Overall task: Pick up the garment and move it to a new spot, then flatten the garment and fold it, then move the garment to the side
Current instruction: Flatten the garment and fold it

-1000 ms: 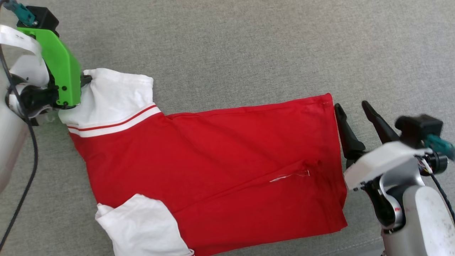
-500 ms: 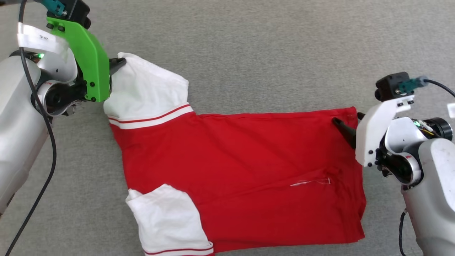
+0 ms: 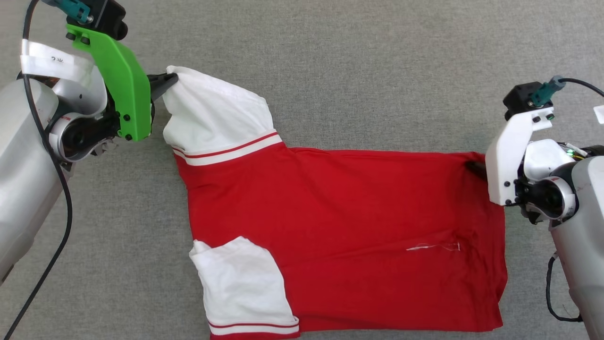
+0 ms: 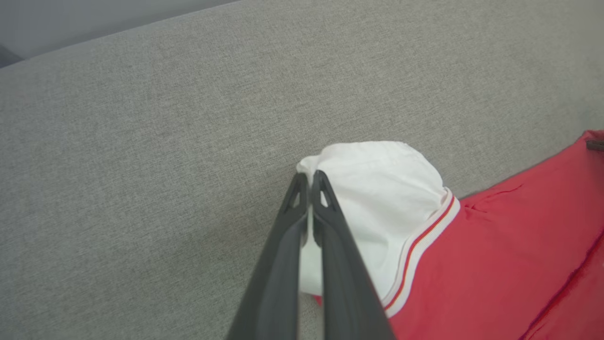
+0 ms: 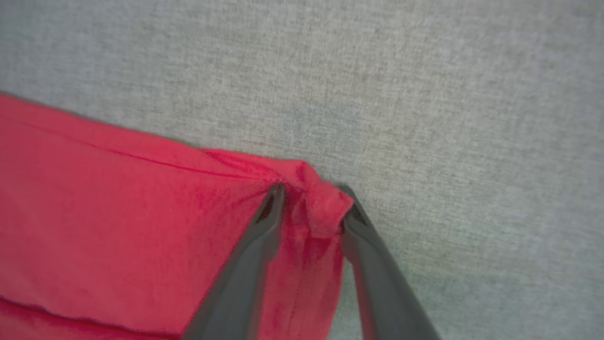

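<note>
Our red sports shirt (image 3: 339,212) lies spread on the grey fabric surface (image 3: 354,71). Our left gripper (image 4: 309,177) pinches its far white sleeve (image 3: 212,113); our right gripper (image 5: 312,191) straddles the hem corner (image 5: 325,212), fingers apart, likely so we can lift both ends evenly.

The shirt (image 3: 354,212) is cut by the head view's bottom edge; beside it, a mount (image 3: 505,156) hides most of the right gripper (image 3: 474,168).
</note>
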